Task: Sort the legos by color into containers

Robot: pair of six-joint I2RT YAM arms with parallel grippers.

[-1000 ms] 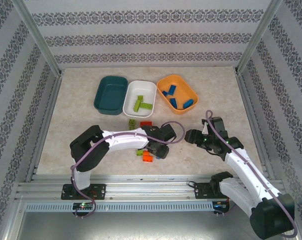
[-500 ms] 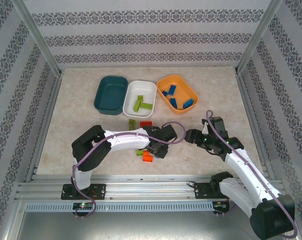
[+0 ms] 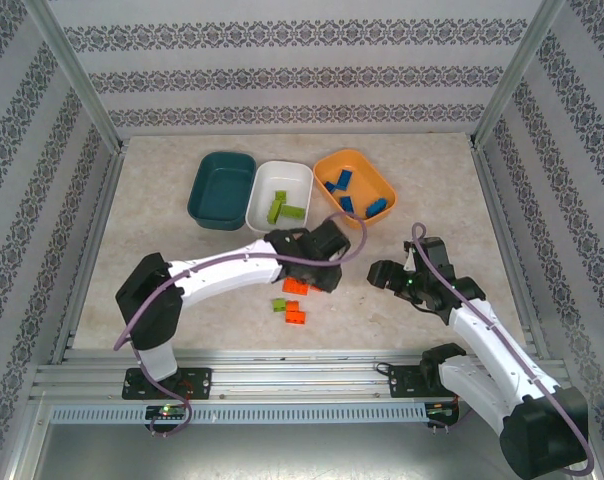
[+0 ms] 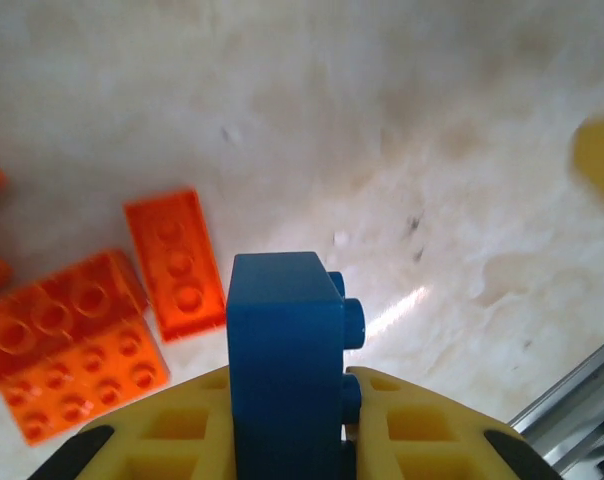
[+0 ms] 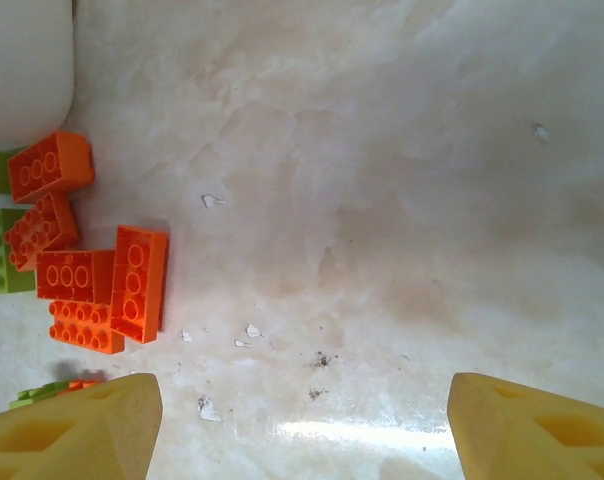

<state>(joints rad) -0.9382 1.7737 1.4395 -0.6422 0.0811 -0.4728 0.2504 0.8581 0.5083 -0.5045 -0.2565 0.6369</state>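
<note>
Left gripper [image 4: 282, 425] clamps a blue brick [image 4: 277, 340] between its fingers; right gripper [image 5: 302, 420] gapes wide, orange bricks [image 5: 137, 280] ahead of one fingertip.

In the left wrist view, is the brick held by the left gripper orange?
No: the left gripper clamps a blue brick; the orange bricks lie on the table below it.

Far, left to right: teal tray [image 3: 220, 188] empty, white tray [image 3: 294, 178] holding green bricks [image 3: 279, 207], orange tray [image 3: 354, 154] holding blue bricks [image 3: 341, 182]. Nearer: loose orange-red bricks [image 3: 296, 287]; one blue brick [image 4: 282, 350] gripped upright.
</note>
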